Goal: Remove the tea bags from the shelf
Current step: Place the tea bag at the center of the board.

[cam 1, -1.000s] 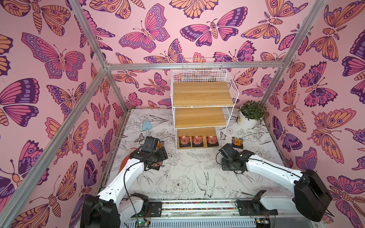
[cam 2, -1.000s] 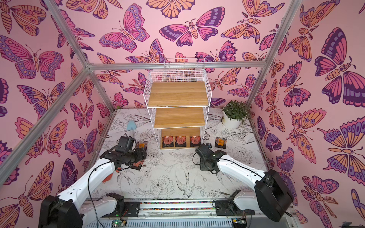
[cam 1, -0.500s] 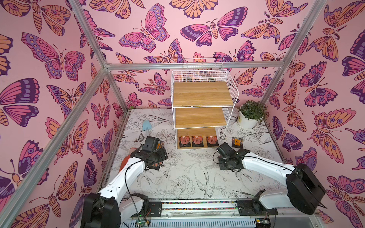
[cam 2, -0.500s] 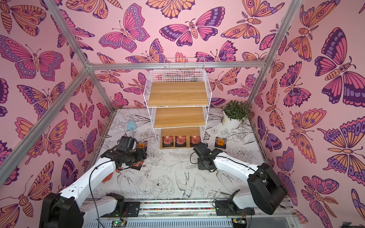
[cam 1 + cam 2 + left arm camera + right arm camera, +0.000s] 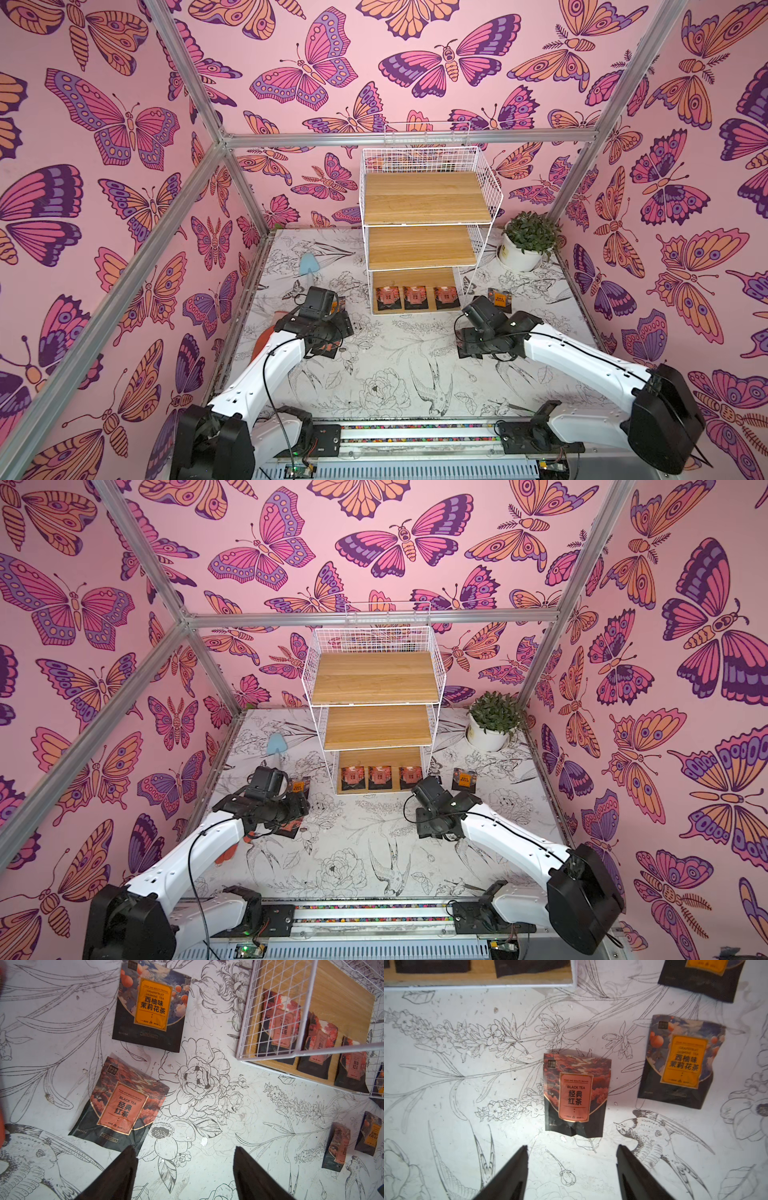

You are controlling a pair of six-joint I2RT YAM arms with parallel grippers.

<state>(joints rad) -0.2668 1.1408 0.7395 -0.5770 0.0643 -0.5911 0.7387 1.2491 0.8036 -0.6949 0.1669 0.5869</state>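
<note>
Left tool (image 5: 184, 1148) is hanging wide open, gripping nothing, over an orange-label sachet (image 5: 152, 1005) and a black-tea sachet (image 5: 122, 1103) lying flat toward the table's (image 5: 399, 374) left edge. Middle of the far edge, the shelf (image 5: 419, 247) is holding three tea bags (image 5: 414, 297) in a row running left to right along the front of its lowest board; the upper boards are looking bare. Right tool (image 5: 571, 1146) is gaping too, empty, with another loose sachet (image 5: 576, 1095) lying on the table just ahead of its tips. I'm guessing the right arm is sitting nearer that row, which is lying beyond it toward the far edge, slightly to its left.
</note>
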